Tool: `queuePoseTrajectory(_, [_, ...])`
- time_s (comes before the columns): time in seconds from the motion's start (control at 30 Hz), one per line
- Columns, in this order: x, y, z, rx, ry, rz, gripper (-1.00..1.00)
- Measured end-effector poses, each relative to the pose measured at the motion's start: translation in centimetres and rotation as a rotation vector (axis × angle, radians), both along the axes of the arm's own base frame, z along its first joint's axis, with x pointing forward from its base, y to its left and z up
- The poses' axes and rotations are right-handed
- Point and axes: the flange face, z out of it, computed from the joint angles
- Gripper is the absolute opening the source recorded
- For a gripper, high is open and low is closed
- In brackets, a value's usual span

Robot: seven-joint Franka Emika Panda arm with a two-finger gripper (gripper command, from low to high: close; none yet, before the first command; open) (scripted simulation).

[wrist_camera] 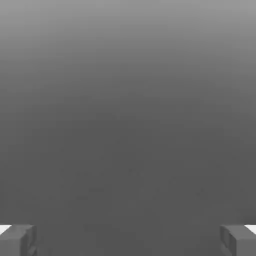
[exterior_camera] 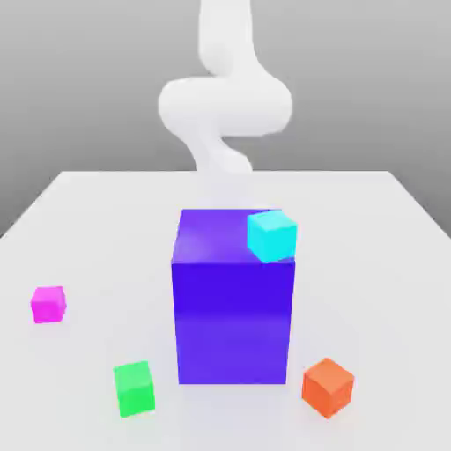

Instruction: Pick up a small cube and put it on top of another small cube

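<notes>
White and smooth, the arm point(exterior_camera: 225, 106) rises behind the big blue-violet block point(exterior_camera: 233, 321), the largest thing standing on the pale table point(exterior_camera: 388, 291). The gripper point(wrist_camera: 128, 240) is spread wide in the hand view, nothing between its fingers.

Next in size come the small cubes, much alike. A cyan cube point(exterior_camera: 271, 236) lies over the block's top corner on the exterior view's right. An orange cube point(exterior_camera: 328, 388) sits near the block's foot on that same side, a green cube point(exterior_camera: 134, 388) near it on the other. Farther out past the green one, well apart from the block, is the magenta cube point(exterior_camera: 48, 305), flat on the table.

It looks light and stiff, unlikely to crush, though its plain sides might slip in a skewed grip. Best taken low across two opposite side faces, jaws squared to them, leaving the underside free for stacking.
</notes>
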Motion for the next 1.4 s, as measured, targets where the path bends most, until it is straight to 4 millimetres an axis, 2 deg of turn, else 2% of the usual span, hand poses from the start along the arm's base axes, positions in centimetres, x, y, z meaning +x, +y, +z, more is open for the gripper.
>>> queuePoseTrajectory(0.07, [1.9, -3.4, -4.1, -0.034, 0.066, -0.003, 0.00])
queuePoseTrajectory(0.17, [3.3, -8.5, -10.2, -0.070, 0.162, -0.002, 0.00])
queuePoseTrajectory(0.27, [3.3, -13.4, -16.4, -0.093, 0.258, 0.002, 0.00])
queuePoseTrajectory(0.37, [1.9, -18.0, -22.7, -0.102, 0.352, 0.010, 0.00])
queuePoseTrajectory(0.47, [-0.7, -22.0, -28.9, -0.099, 0.445, 0.023, 0.00])
queuePoseTrajectory(0.6, [-5.9, -26.0, -36.7, -0.075, 0.562, 0.048, 0.00])
queuePoseTrajectory(0.67, [-9.3, -27.6, -40.3, -0.052, 0.618, 0.057, 0.00])
queuePoseTrajectory(0.73, [-13.5, -29.0, -43.7, -0.020, 0.670, 0.052, 0.00])
queuePoseTrajectory(0.77, [-15.1, -29.1, -45.3, -0.007, 0.695, 0.068, 0.00])
queuePoseTrajectory(0.8, [-15.9, -29.0, -46.6, -0.003, 0.710, 0.084, 0.00])
queuePoseTrajectory(1.0, [-16.7, -28.9, -52.8, 0.000, 0.727, 0.101, 0.00])
queuePoseTrajectory(1.03, [-16.7, -28.8, -53.5, 0.001, 0.727, 0.101, -1.00])
queuePoseTrajectory(1.23, [-16.7, -28.8, -53.9, 0.005, 0.727, 0.101, -1.00])
queuePoseTrajectory(1.3, [-16.7, -28.9, -52.9, 0.003, 0.727, 0.102, -1.00])
queuePoseTrajectory(1.4, [-16.7, -29.0, -50.2, 0.001, 0.728, 0.102, -1.00])
